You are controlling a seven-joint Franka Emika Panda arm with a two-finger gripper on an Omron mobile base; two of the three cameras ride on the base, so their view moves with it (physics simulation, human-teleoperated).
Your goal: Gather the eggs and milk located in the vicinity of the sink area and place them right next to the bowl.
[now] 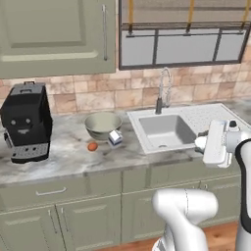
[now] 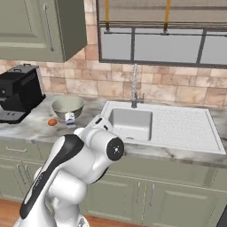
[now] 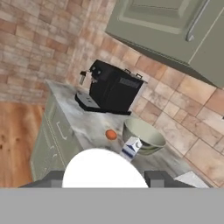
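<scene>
well, the end effector is closed on a white egg; egg (image 1: 92,146) is small, round, fragile, pinch its middle gently; milk (image 1: 115,138) carton by the bowl (image 1: 102,124) is light, grip its flat sides.

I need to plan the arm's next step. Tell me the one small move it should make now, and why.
Probably toward the bowl with the held white egg: the gathering is not done yet. The other egg lies on the counter just left of the bowl, and the milk stands against the bowl's front right. Both are out of the sink. The end effector holds a white egg.
</scene>
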